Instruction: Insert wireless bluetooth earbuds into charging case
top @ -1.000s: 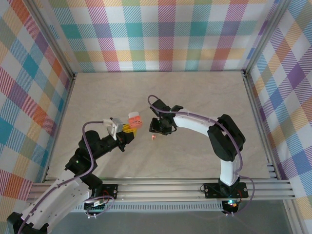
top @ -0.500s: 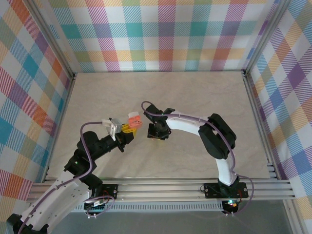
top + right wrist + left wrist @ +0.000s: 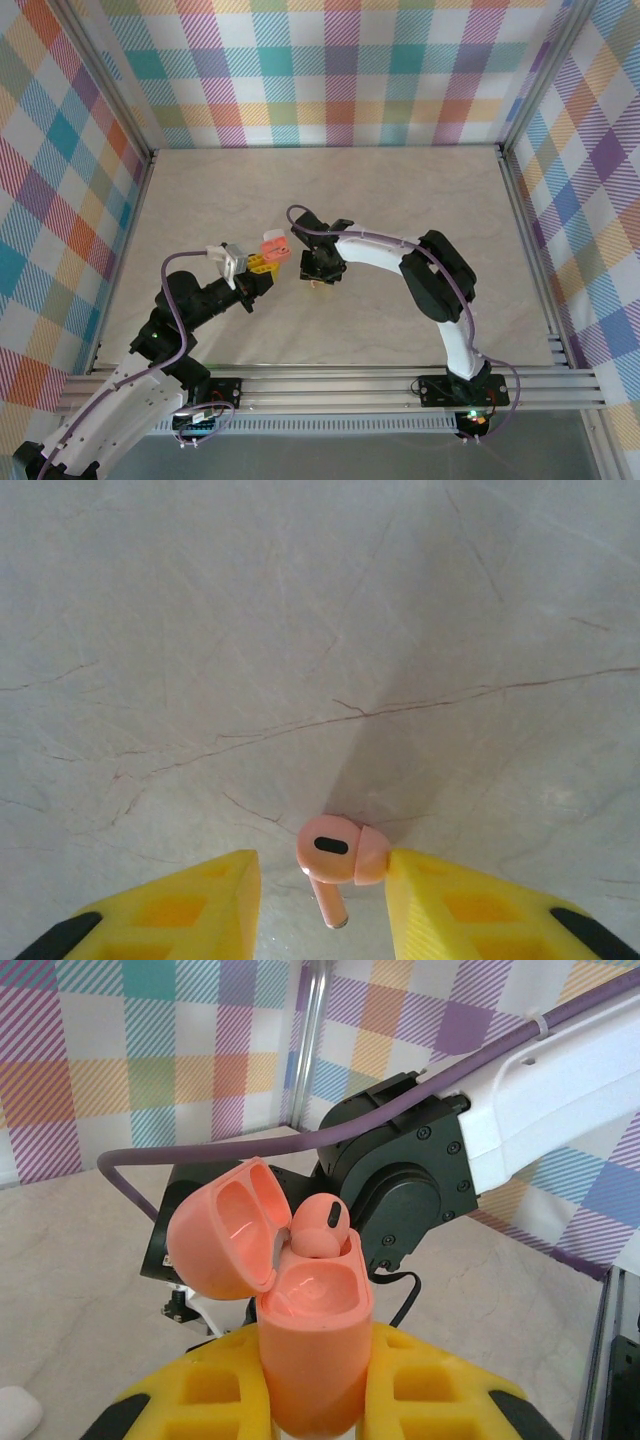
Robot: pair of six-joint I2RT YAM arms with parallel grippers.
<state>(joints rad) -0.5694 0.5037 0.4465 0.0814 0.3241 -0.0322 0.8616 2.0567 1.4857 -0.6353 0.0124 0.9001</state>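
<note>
My left gripper (image 3: 262,262) is shut on a salmon-pink charging case (image 3: 273,246), held upright above the table. In the left wrist view the case (image 3: 310,1310) sits between the yellow fingers (image 3: 440,1395) with its lid (image 3: 220,1230) hinged open to the left. One salmon earbud (image 3: 320,1228) is seated in the far socket; the near socket is bare. My right gripper (image 3: 320,274) points down at the table just right of the case. In the right wrist view a second salmon earbud (image 3: 335,852) lies on the table between its open fingers. The right finger (image 3: 470,905) touches it and the left finger (image 3: 195,905) stands apart.
The marbled tabletop (image 3: 400,190) is ringed by an aluminium frame and checked walls. A white rounded object (image 3: 15,1412) shows cut off at the lower left of the left wrist view. The right arm's wrist (image 3: 400,1180) hangs close behind the open case.
My right gripper has moved left and down over the salmon earbud on the table, which now lies between its fingers. The left arm and case have barely shifted.
</note>
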